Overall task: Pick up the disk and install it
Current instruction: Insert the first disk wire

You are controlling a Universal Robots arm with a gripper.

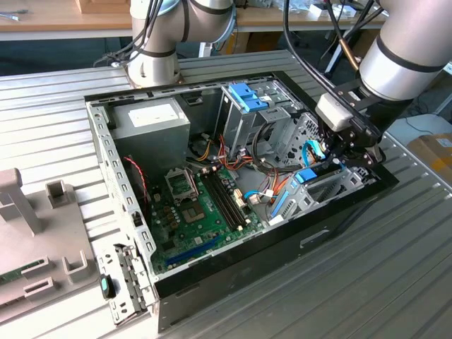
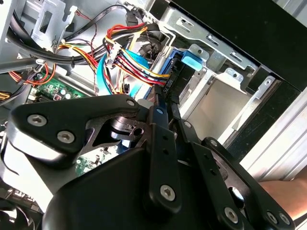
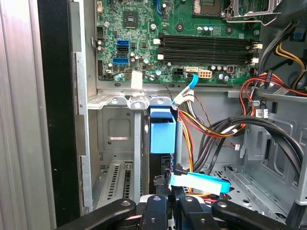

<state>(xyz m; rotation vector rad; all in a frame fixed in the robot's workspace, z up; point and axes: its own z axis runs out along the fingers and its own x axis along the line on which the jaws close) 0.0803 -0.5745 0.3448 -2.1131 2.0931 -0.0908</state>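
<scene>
The arm's gripper point(image 1: 346, 145) is down inside the open computer case point(image 1: 233, 275), over the low metal drive bay point(image 1: 332, 187) that sits just beside the motherboard point(image 1: 191, 212). The disk point(image 3: 163, 136) stands on edge in that bay, its light-blue carrier frame upright between the bay's metal rails and its dark end toward the gripper. In both wrist views the fingers point(image 2: 159, 124) appear clenched on the disk's thin dark edge. Judging from this, pickup is done and the installing step is in hand, with the disk partly entered. Seating it calls for keeping the carrier square to the bay's rails and clear of the flat blue cable point(image 3: 199, 182) and coloured wires point(image 2: 134, 64) lying just beside the bay.
</scene>
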